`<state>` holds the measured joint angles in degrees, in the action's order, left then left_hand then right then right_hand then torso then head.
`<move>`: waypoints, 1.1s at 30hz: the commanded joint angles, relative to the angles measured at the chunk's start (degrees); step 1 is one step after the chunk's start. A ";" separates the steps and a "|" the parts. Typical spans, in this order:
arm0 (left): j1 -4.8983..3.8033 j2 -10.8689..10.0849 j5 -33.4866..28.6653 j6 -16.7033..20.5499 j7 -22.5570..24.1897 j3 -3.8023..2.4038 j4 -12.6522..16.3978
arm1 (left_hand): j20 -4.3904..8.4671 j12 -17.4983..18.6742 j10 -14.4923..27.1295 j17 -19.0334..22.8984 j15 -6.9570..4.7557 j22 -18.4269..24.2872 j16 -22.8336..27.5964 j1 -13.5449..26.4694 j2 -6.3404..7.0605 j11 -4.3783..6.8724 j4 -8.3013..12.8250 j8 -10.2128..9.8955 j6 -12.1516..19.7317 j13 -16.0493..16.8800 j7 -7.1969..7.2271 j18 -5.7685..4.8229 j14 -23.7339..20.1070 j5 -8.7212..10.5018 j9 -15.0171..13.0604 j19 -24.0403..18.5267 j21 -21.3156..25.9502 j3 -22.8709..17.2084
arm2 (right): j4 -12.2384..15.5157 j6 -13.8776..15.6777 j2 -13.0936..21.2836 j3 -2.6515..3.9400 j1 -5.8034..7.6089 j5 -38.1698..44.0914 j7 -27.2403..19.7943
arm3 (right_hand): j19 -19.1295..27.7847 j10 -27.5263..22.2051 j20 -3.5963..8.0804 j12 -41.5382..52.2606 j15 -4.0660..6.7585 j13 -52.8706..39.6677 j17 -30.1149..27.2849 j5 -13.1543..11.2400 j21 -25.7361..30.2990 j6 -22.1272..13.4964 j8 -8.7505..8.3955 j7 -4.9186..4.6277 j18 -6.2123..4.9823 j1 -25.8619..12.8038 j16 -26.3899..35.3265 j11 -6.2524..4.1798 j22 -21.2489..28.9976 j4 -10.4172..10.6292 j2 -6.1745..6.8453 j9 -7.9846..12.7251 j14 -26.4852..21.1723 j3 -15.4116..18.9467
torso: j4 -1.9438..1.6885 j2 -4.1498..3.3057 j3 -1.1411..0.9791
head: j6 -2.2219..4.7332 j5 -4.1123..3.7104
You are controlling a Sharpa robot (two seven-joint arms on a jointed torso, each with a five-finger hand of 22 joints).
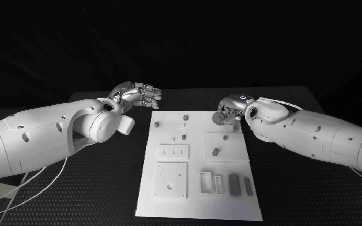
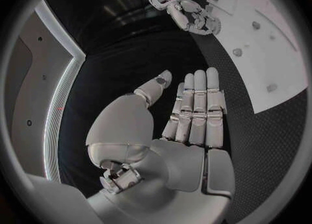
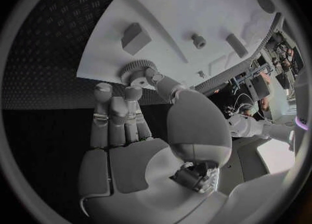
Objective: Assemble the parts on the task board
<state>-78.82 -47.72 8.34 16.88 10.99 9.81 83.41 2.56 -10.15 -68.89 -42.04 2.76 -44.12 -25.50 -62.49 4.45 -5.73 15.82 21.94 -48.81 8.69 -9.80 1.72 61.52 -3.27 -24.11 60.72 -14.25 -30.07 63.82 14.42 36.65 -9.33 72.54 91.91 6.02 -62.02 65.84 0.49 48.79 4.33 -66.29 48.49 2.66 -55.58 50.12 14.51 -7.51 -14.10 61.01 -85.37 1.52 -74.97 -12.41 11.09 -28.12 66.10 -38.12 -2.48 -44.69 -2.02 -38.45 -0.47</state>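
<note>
Right wrist view reveals the right robot hand [image 3: 140,130] pinching a gear [image 3: 134,72].

Task board [image 1: 198,184]: matt white, plastic-looking plate, smooth, with no glare across its face.

Table [image 1: 302,184], lower right of the head view: black, rough, with a fine raised diamond texture; dull finish.

Left hand [image 1: 141,94] and right hand [image 1: 230,109]: silvery, metal-looking finger segments with a soft satin sheen.

Left arm [image 1: 53,134] and right arm [image 1: 317,134]: smooth white shells, plastic-looking, semi-gloss.

Gear [image 3: 134,70], pinched in the right hand: grey, matt, finely toothed rim.

Dark parts [image 1: 234,184], low on the board: matt grey.
</note>
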 commanded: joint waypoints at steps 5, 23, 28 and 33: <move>-0.10 0.17 0.18 -0.86 0.52 -0.06 0.06 | 0.36 0.42 -0.46 -0.15 -0.01 -0.07 0.28 0.28 -0.01 -0.02 -0.01 -0.35 -0.02 0.10 -0.16 0.98 0.48 0.15 0.12 -0.09 0.35 0.12 | -0.15 -2.20 -0.28 -0.21 -0.32 0.28 -0.77 | 0.37 -0.10 0.05 0.14 0.43 0.11 -0.14 0.18 -0.30 -0.07 -0.11 -0.30 -0.90 -0.47 -0.20 -0.21 -0.99 -0.19 0.13 0.11 -0.17 0.22 | 0.07 0.01 -0.03 | 0.03 0.01; -0.10 0.11 0.18 -0.80 0.52 -0.05 0.04 | 0.36 0.48 -0.48 -0.26 -0.01 -0.10 0.38 0.29 -0.03 -0.02 -0.02 -0.37 0.01 0.12 -0.18 0.97 0.51 0.15 0.15 -0.08 0.37 0.12 | -0.76 -2.75 -0.69 -0.33 -0.38 0.38 -1.10 | 0.60 -0.04 0.09 0.28 1.07 0.13 -0.47 0.20 -0.53 4.57 2.57 0.62 -0.90 0.02 -0.65 -1.04 -1.10 -1.15 -4.71 -0.94 -0.32 -0.35 | 0.02 0.00 0.01 | 0.08 0.03; -0.10 -0.02 0.18 -0.73 0.52 -0.05 0.11 | 0.36 0.49 -0.50 -0.28 -0.01 -0.10 0.40 0.29 -0.03 -0.02 -0.02 -0.37 0.01 0.13 -0.18 0.97 0.52 0.15 0.15 -0.07 0.38 0.12 | -0.55 -2.65 -0.64 -0.33 -0.38 1.22 -0.78 | 0.71 0.25 0.09 0.26 1.75 0.22 -0.63 0.19 -0.75 6.84 3.79 1.43 -0.90 -0.20 -0.82 -1.78 -1.11 -2.42 -7.32 -1.59 -0.29 -0.26 | 0.08 -0.01 -0.01 | 0.13 0.11; -0.10 -0.20 0.18 -0.70 0.43 -0.05 0.20 | 0.36 0.50 -0.51 -0.31 -0.01 -0.11 0.43 0.29 -0.04 -0.02 -0.02 -0.36 0.00 0.13 -0.18 0.97 0.52 0.15 0.15 -0.07 0.39 0.12 | -0.76 -3.14 -0.53 -0.33 -0.38 1.44 -0.26 | 0.77 0.25 0.03 0.10 1.79 0.32 -0.81 0.18 -0.76 6.03 3.24 1.29 -0.90 -1.16 -0.79 -1.69 -1.02 -2.97 -5.24 -1.45 -0.40 0.26 | 0.03 -0.01 -0.04 | 0.16 0.08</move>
<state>-78.82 -47.89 8.36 16.83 10.98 9.81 83.44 2.56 -9.93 -68.89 -42.27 2.76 -44.15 -25.28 -62.49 4.45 -5.73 15.82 21.94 -48.81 8.74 -9.80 1.72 61.52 -3.27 -24.01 60.72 -14.25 -30.07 63.25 14.10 35.99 -9.35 72.60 92.23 5.35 -61.59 66.25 0.49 48.78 5.90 -66.01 47.72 2.66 -56.16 51.46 16.96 -6.17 -14.15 60.30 -85.86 0.09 -74.97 -15.19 4.89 -28.59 65.80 -37.88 -2.42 -44.69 -2.03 -38.33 -0.34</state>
